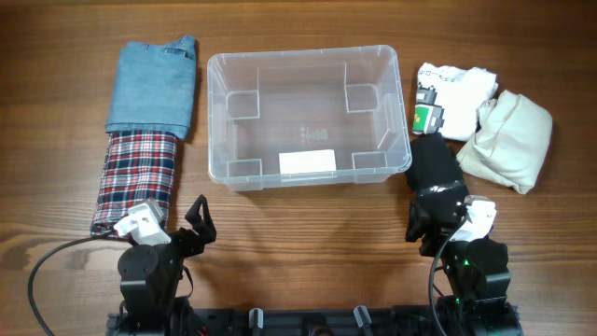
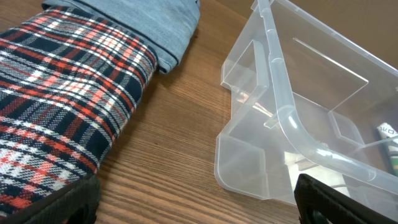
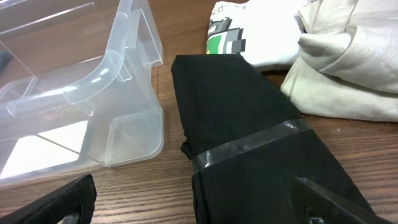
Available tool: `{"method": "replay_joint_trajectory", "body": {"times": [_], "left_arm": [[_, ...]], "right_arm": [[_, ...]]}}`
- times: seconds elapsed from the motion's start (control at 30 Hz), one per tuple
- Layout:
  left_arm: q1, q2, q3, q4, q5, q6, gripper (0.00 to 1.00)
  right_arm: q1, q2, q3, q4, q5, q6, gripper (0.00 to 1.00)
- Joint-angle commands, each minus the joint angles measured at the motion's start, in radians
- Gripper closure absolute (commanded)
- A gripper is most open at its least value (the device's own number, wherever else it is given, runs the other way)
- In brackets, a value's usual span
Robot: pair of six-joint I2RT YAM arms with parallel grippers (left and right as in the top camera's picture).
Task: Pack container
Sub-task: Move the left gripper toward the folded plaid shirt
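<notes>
The container [image 1: 303, 53] is a clear plastic bin with a white label on its near long side, standing at the table's middle with nothing in it. It also shows in the left wrist view [image 2: 286, 118] and the right wrist view [image 3: 118, 62]. My left gripper [image 1: 199, 224] [image 2: 199, 208] is open and empty, low over bare wood between the plaid garment [image 1: 135, 182] [image 2: 62, 99] and the container's near left corner. My right gripper [image 1: 434, 217] [image 3: 196, 202] is open, above the near end of a folded black garment [image 1: 436, 168] [image 3: 249, 124].
A folded blue garment [image 1: 154, 84] [image 2: 143, 25] lies beyond the plaid one at the left. A white T-shirt with a green print [image 1: 452, 91] [image 3: 249, 31] and a beige cloth [image 1: 508, 140] [image 3: 348, 56] lie right of the container.
</notes>
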Motion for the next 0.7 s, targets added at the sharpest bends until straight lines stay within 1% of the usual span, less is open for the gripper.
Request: {"method": "replay_joint_trajectory", "body": {"times": [0.0, 0.43, 0.5, 0.63, 0.67], "left_arm": [[-0.003, -0.009, -0.008, 0.004, -0.006, -0.002, 0.00], [-0.003, -0.009, -0.008, 0.005, -0.003, -0.003, 0.00], [-0.003, -0.009, -0.007, 0.005, 0.066, -0.003, 0.00], [-0.003, -0.006, -0.007, 0.014, 0.131, -0.034, 0.00], [-0.003, -0.005, -0.004, 0.035, 0.169, -0.037, 0.00]], "right_arm": [[-0.007, -0.010, -0.002, 0.003, -0.009, 0.005, 0.00], [-0.007, -0.010, -0.002, 0.003, -0.009, 0.005, 0.00], [-0.007, -0.010, -0.002, 0.003, -0.009, 0.004, 0.00], [-0.007, -0.010, -0.002, 0.003, -0.009, 0.004, 0.00], [-0.007, -0.010, -0.002, 0.003, -0.009, 0.004, 0.00]]}}
